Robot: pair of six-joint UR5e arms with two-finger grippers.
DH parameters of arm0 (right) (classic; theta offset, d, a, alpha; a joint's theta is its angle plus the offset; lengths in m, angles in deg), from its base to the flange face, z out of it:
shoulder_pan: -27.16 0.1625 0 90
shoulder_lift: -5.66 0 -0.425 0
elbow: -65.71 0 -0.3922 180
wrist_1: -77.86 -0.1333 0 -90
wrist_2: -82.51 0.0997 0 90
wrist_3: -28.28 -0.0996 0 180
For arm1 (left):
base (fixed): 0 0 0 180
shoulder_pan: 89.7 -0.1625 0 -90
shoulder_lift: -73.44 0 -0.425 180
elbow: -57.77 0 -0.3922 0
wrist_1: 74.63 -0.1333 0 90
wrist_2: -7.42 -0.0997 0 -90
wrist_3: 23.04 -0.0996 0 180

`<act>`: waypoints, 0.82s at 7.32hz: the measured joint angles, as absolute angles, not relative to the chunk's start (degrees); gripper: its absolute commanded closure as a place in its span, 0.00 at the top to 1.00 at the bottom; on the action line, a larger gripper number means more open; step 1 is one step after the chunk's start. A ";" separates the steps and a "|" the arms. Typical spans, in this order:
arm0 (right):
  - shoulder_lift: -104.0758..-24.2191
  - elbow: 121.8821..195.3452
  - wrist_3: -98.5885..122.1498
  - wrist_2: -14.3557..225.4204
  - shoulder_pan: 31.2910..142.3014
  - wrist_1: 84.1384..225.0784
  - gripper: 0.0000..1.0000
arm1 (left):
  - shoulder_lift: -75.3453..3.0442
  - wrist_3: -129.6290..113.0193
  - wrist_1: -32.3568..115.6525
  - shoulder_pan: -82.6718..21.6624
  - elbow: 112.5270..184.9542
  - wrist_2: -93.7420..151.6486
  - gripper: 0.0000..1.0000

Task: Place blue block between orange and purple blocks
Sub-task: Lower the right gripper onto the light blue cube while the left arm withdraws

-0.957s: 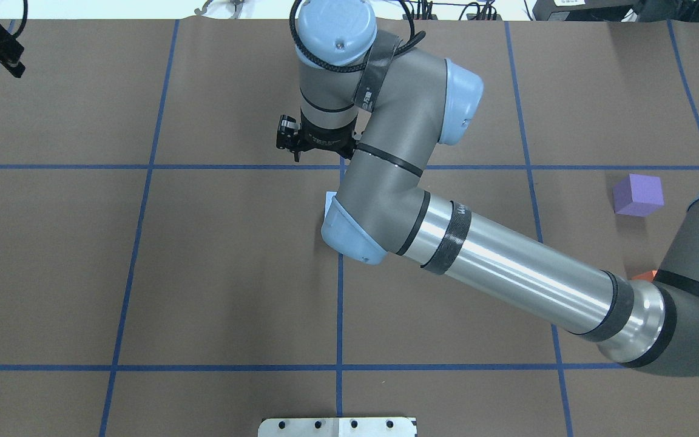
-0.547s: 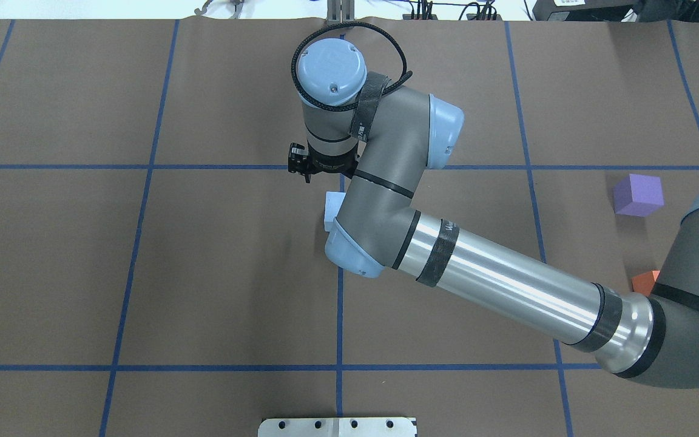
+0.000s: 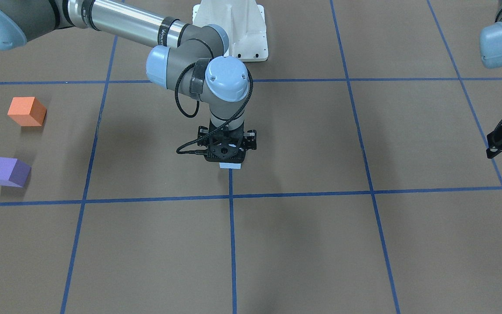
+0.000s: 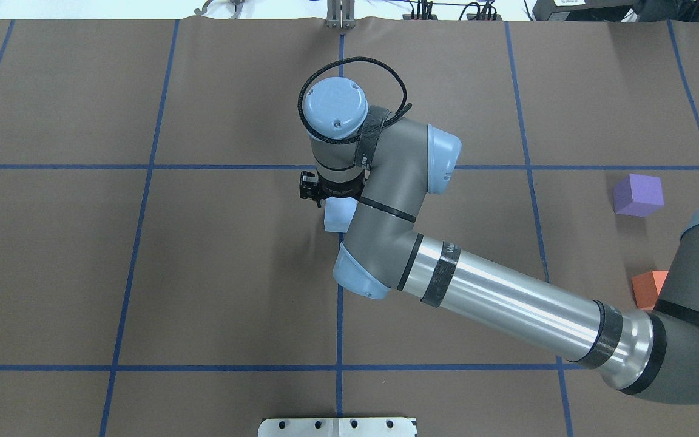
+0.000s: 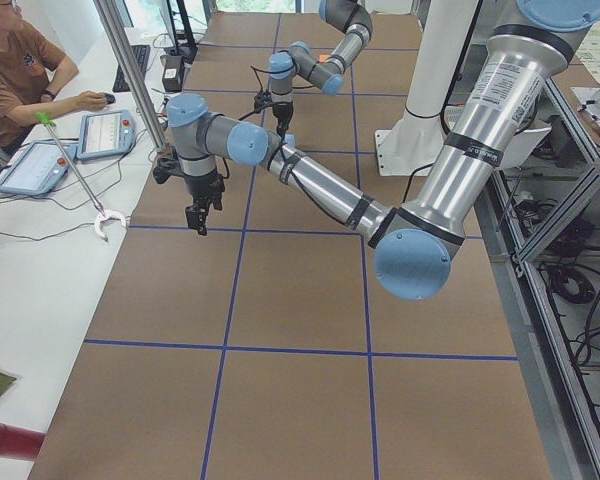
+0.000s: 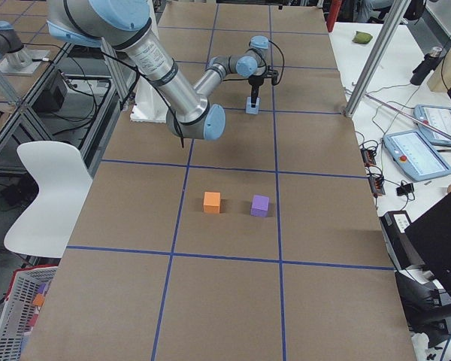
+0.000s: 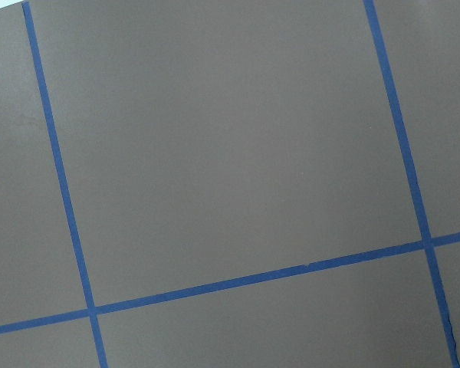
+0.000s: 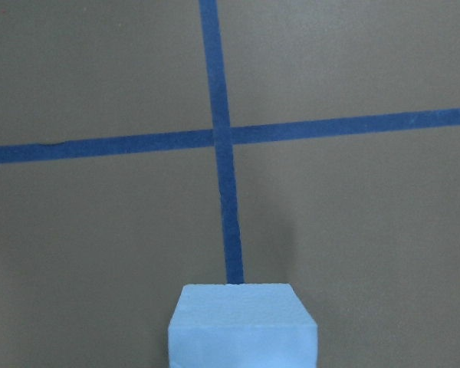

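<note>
The brown desk (image 3: 320,244) was marked into squares by blue tape lines (image 3: 232,244). I saw the right arm reaching in toward the middle of the desk, with its wrist pointing straight down. The right gripper (image 3: 230,160) hung directly over the blue block (image 3: 230,165). It was so close that only a thin strip of the block showed beneath it in the front-facing view. I could not tell whether its fingers were released or clamped on the block, because the wrist and gripper body hid them.

The pale blue block sat on the desk's central tape line. In the right wrist camera it filled the bottom centre of the view, with a tape crossing beyond it.

The orange block (image 3: 26,111) and the purple block (image 3: 8,172) stood near each other on the robot's right side of the desk. There was an open gap between them, and both were well apart from the blue block.

The left gripper (image 3: 501,139) hovered above the desk on the robot's far left side, away from all three blocks. It was open. Its wrist camera showed only bare desk and tape.
</note>
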State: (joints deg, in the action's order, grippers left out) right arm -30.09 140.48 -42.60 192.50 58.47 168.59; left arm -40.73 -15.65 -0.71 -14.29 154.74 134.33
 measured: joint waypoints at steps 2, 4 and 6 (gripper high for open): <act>-30.21 139.33 -42.40 191.51 56.97 168.25 1.00 | -40.73 -15.63 -0.71 -14.36 154.72 134.33 1.00; -30.14 137.87 -42.09 190.00 56.37 167.45 0.76 | -40.50 -15.52 -0.68 -14.37 154.80 134.36 1.00; -29.91 137.51 -42.13 189.50 56.84 165.61 0.00 | -39.37 -15.59 -0.33 -14.43 154.97 134.41 1.00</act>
